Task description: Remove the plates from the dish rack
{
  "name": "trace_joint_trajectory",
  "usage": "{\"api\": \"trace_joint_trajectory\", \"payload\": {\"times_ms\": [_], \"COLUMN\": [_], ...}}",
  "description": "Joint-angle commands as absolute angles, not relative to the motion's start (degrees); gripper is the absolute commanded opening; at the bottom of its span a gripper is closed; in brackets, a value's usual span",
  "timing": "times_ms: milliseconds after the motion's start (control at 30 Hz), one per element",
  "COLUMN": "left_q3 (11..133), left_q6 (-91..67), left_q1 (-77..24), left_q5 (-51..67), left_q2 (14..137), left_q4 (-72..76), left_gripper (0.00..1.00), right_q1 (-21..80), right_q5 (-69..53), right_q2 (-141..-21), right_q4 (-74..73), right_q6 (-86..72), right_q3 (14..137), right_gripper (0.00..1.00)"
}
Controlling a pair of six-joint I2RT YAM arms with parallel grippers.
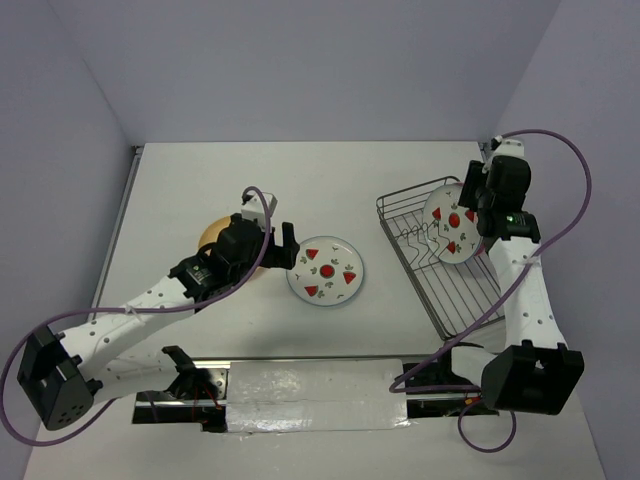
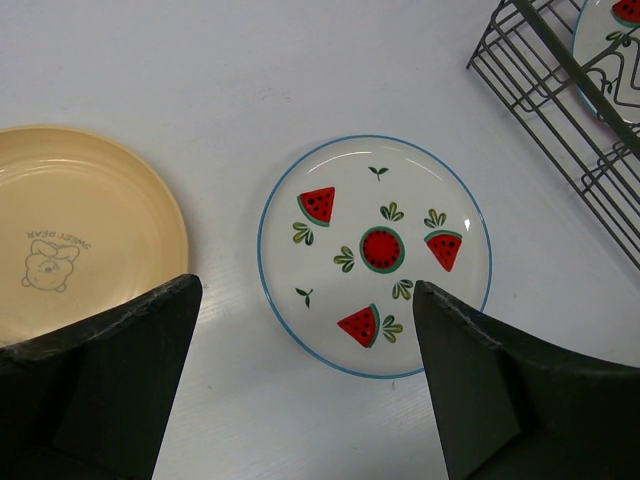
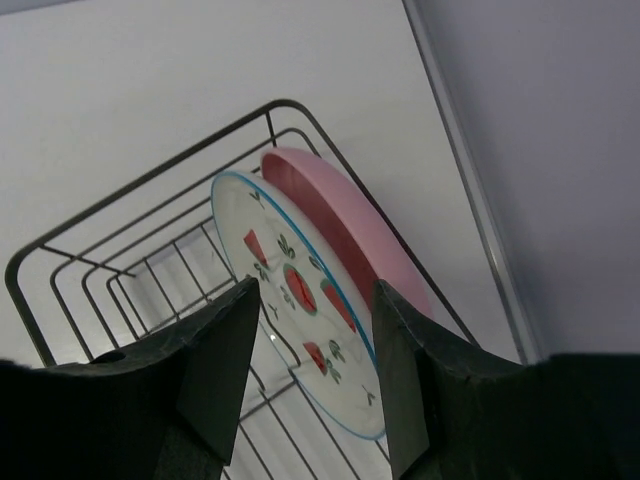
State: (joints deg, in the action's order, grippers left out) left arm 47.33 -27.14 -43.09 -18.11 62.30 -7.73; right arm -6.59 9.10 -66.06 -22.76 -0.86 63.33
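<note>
Now, the left gripper [image 2: 305,400] hangs wide open over the first watermelon plate [image 2: 375,255], which lies flat on the table [image 1: 200,180]. It grips nothing. The yellow plate [image 2: 90,230] lies just left of that plate, not touching it. Over on the right, the dish rack [image 1: 440,295] holds a second watermelon plate [image 3: 290,300] on edge, with the pink plate [image 3: 330,210] right behind it (nearly hidden from above). The right gripper [image 3: 310,370] is spread, one finger either side of that plate's rim. Whether it touches, I cannot tell.
</note>
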Motion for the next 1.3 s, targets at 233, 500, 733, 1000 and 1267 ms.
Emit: {"api": "trace_joint_trajectory", "payload": {"times_ms": [233,500,733,1000,1267], "left_q3": [46.6,46.1,45.4,45.5,45.5], "left_q6": [-26.6,-26.5,-26.3,-26.2,-26.1], "left_q1": [-43.5,-44.4,-45.1,-45.4,-45.4], "left_q5": [-17.7,-19.3,-19.8,-19.6,-20.7], "left_q2": [58.7,57.6,55.8,55.6,55.4], "left_q4": [-4.9,-5.9,-5.5,-5.4,-5.6], "left_gripper": [0.99,0.99,0.99,0.99,0.99], "right_q1": [-9.8,-12.5,-13.0,-13.3,-13.4], "right_q5": [-2.0,-5.4,-6.2,-5.6,-9.5], "right_q2": [-62.8,-64.9,-69.3,-68.7,-65.4], "right_q4": [-25.0,-25.7,-27.7,-26.8,-25.9], "right_q6": [7.0,9.0,11.4,11.8,13.6], "right_q3": [60.3,60.0,62.8,63.6,65.6], "right_gripper": [0.51,0.46,0.45,0.45,0.46]}}
